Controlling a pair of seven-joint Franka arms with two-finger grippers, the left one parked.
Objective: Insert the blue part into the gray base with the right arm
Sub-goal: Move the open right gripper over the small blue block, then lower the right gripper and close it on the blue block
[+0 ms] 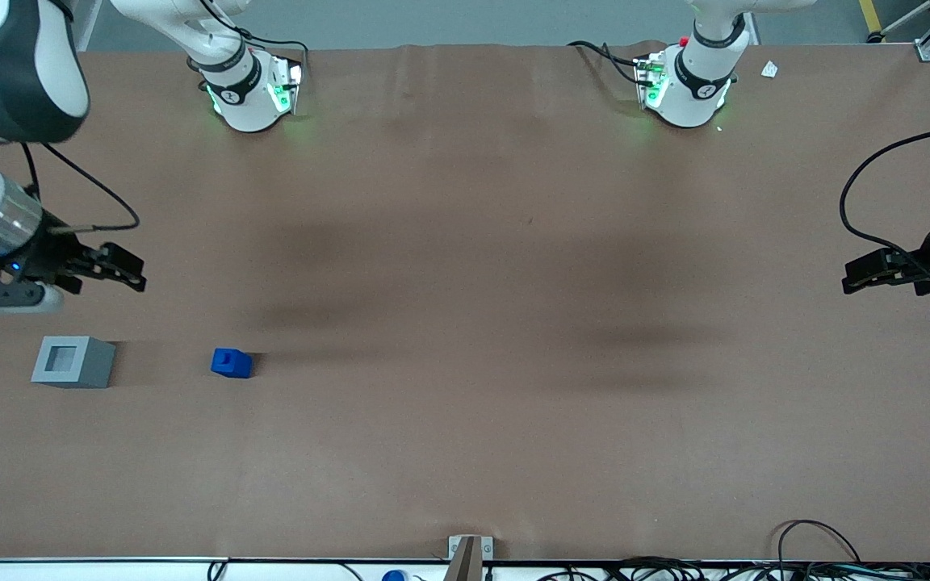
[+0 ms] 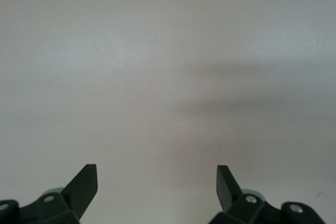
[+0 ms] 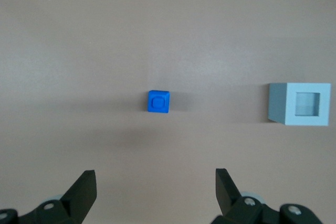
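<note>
The blue part (image 1: 232, 363) stands on the brown table, its stub up, beside the gray base (image 1: 73, 361), which has its square recess facing up. Both lie toward the working arm's end of the table. My right gripper (image 1: 130, 272) hangs open and empty above the table, farther from the front camera than both blocks and roughly between them sideways. In the right wrist view the blue part (image 3: 158, 102) and the gray base (image 3: 301, 104) lie apart on the table, and the gripper (image 3: 156, 177) holds nothing between its spread fingers.
The two arm bases (image 1: 251, 93) (image 1: 687, 85) stand at the table's edge farthest from the front camera. A small white scrap (image 1: 769, 69) lies near the parked arm's base. Cables (image 1: 820, 557) run along the near edge.
</note>
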